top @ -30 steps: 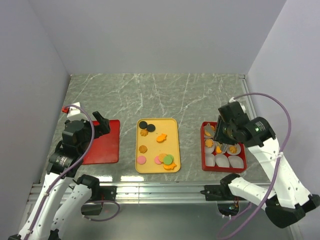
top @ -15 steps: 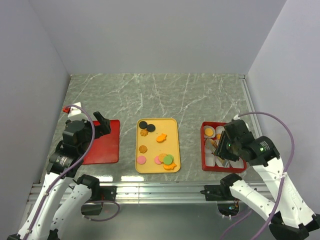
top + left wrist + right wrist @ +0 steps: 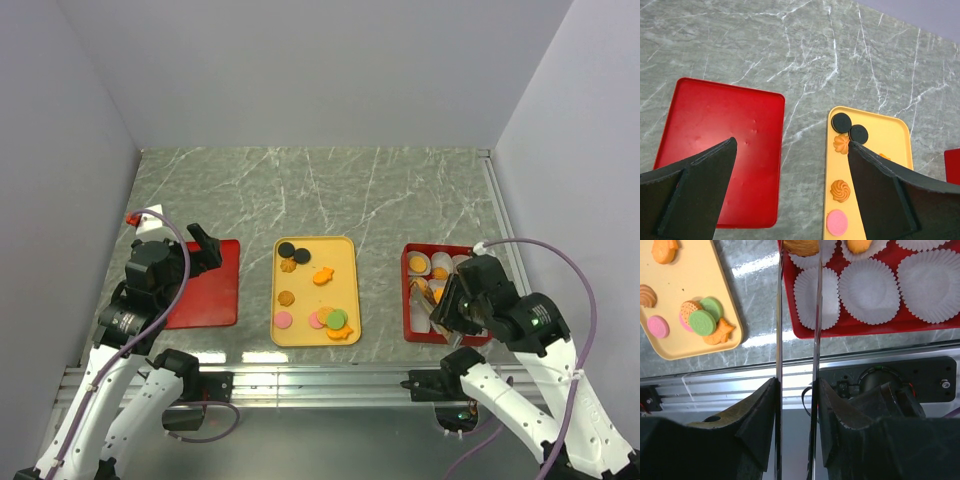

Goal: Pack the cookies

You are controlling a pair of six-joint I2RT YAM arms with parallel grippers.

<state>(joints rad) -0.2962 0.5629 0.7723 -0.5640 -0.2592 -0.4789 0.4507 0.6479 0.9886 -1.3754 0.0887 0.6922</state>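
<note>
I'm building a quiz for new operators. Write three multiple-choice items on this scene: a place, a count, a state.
1. Where is the yellow tray? A) between the flat red tray and the red box B) right of the red box C) atop the red box
2. How many black cookies on it? A) one B) two C) five
3. The left gripper is: A) open, empty B) shut on a cookie C) shut on the tray
Key: 1A, red flanks it in the top view; 2B, two sit at its far end; 3A, its fingers stand wide apart, holding nothing.
</note>
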